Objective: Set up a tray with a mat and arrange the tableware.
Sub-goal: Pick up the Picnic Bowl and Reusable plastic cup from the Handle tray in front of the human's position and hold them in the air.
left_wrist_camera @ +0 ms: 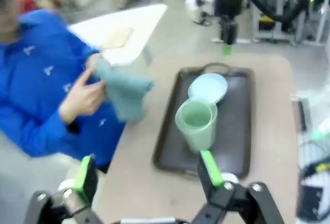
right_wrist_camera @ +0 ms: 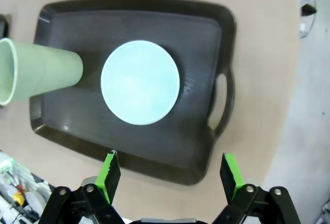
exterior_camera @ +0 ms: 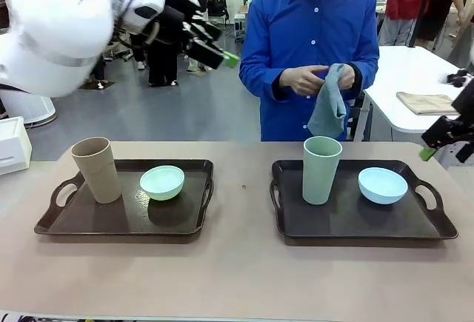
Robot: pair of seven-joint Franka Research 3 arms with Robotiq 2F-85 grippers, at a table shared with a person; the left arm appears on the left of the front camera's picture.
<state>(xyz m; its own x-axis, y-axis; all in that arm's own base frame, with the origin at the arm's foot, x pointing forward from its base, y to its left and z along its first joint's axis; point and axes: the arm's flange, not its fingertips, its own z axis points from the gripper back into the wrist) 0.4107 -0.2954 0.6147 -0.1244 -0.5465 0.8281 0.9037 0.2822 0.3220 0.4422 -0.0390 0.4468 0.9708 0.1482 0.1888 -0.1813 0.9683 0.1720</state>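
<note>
Two trays: tan cup, mint bowl; sage cup, blue bowl.

The sage cup and a pale blue bowl right of it sit on a dark brown tray. Left of the sage cup, a second dark brown tray carries a tan cup and a mint bowl. The bench is beige, the shirt blue, the cloth teal-grey.

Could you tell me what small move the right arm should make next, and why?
Probably bring the open right gripper onto the blue bowl rim: it hangs off to the side of the bowl, and the tray holds no mat, while the person holds a cloth.
</note>
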